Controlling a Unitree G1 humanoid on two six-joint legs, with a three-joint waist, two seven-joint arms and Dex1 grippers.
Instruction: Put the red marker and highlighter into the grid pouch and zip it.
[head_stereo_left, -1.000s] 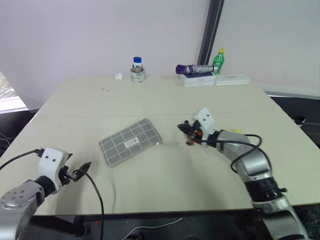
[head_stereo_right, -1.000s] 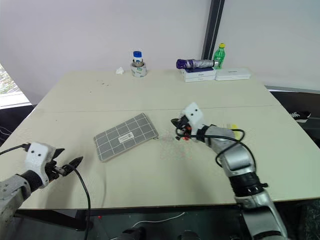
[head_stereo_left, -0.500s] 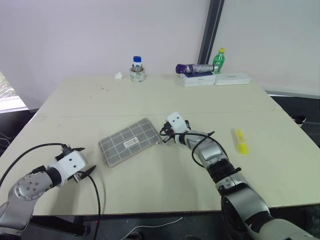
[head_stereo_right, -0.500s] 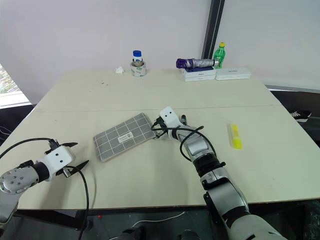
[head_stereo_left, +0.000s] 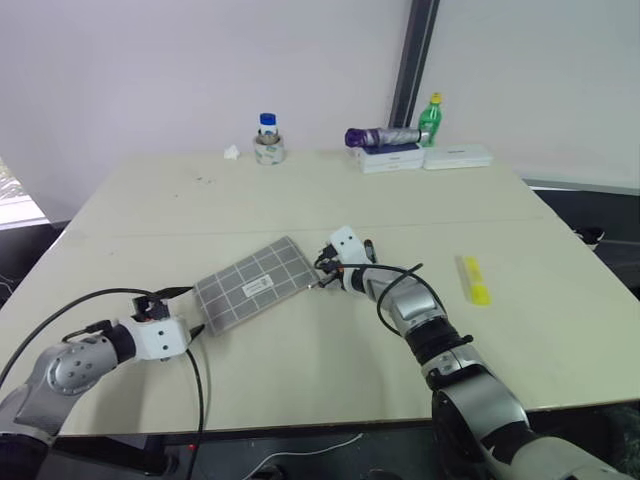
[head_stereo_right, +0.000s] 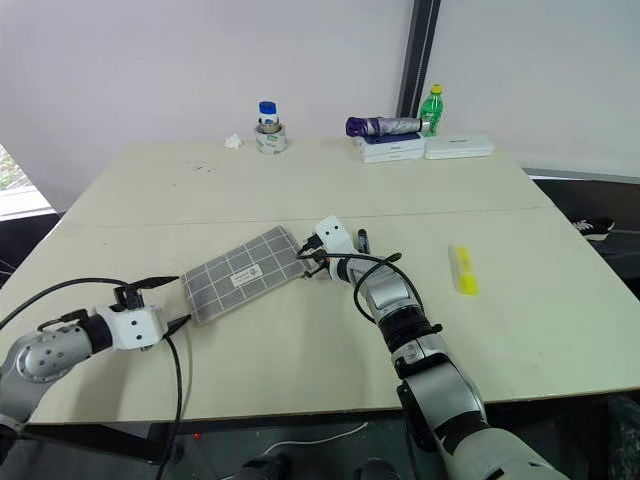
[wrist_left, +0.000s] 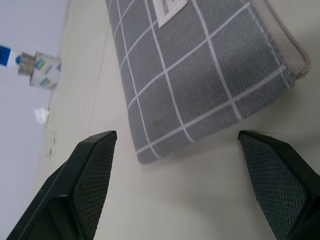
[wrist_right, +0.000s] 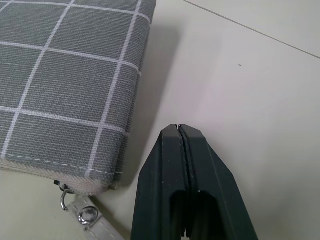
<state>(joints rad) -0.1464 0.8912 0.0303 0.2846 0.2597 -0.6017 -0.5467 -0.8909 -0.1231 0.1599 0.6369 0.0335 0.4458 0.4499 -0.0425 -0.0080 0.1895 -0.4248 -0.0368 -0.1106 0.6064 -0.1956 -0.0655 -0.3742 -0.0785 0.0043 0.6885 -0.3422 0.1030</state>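
The grid pouch (head_stereo_left: 255, 289) lies flat on the table, label up, and looks zipped shut. My right gripper (head_stereo_left: 320, 272) is shut on nothing, its tips (wrist_right: 182, 150) on the table beside the pouch's (wrist_right: 65, 75) zipper-end corner, close to the zipper pull (wrist_right: 82, 214). My left gripper (head_stereo_left: 188, 312) is open, with the pouch's (wrist_left: 200, 70) opposite corner just ahead between its fingers (wrist_left: 95, 170). The yellow highlighter (head_stereo_left: 474, 280) lies to the right, apart from both grippers. The red marker is hidden; a slim black tip (head_stereo_right: 361, 240) pokes out behind the right wrist.
Along the far edge stand a blue-capped bottle in a tape roll (head_stereo_left: 267, 142), a crumpled scrap (head_stereo_left: 232, 152), a purple umbrella (head_stereo_left: 375, 136) on white boxes (head_stereo_left: 392, 160), a green bottle (head_stereo_left: 431, 112) and a white case (head_stereo_left: 458, 156). Cables trail from both wrists.
The right gripper came down and left to the pouch's zipper corner, then stayed. The left gripper rolled over and edged forward and right up to the pouch's other end.
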